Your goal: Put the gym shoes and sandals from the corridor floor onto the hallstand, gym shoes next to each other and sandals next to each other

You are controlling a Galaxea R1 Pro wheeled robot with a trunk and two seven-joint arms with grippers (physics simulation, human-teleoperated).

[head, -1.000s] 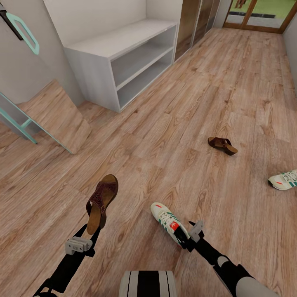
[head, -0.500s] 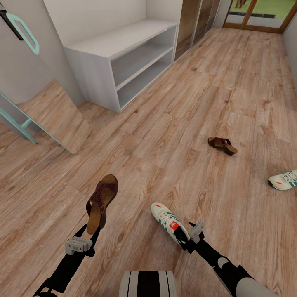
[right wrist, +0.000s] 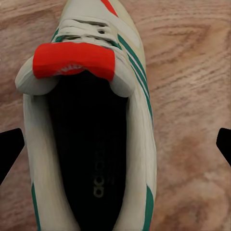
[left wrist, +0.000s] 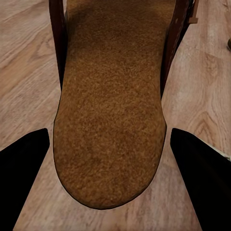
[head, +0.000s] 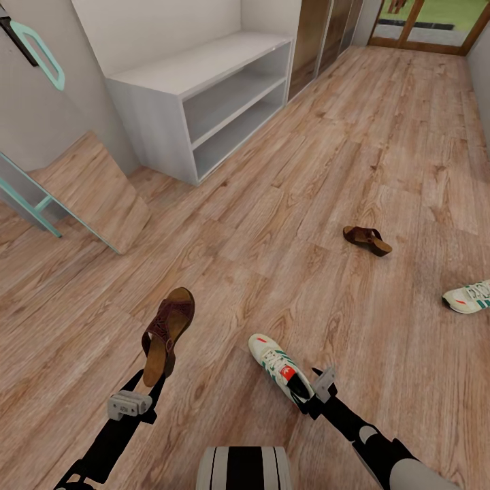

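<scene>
Even, bright, soft light over the floor (head: pixel 327 170), brightest at the far glass door (head: pixel 435 24), only faint shadows under the shoes, no glare, wide-angle stretch at the head view's edges, slight compression blur, wrist close-ups a little soft.

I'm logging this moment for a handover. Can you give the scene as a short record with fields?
left gripper: at heel of near sandal, jaws either side, grip unclear
right gripper: at heel of near gym shoe, grip unclear
far sandal: on corridor floor
far gym shoe: on floor, right edge
hallstand: top and shelves hold no shoes
</scene>
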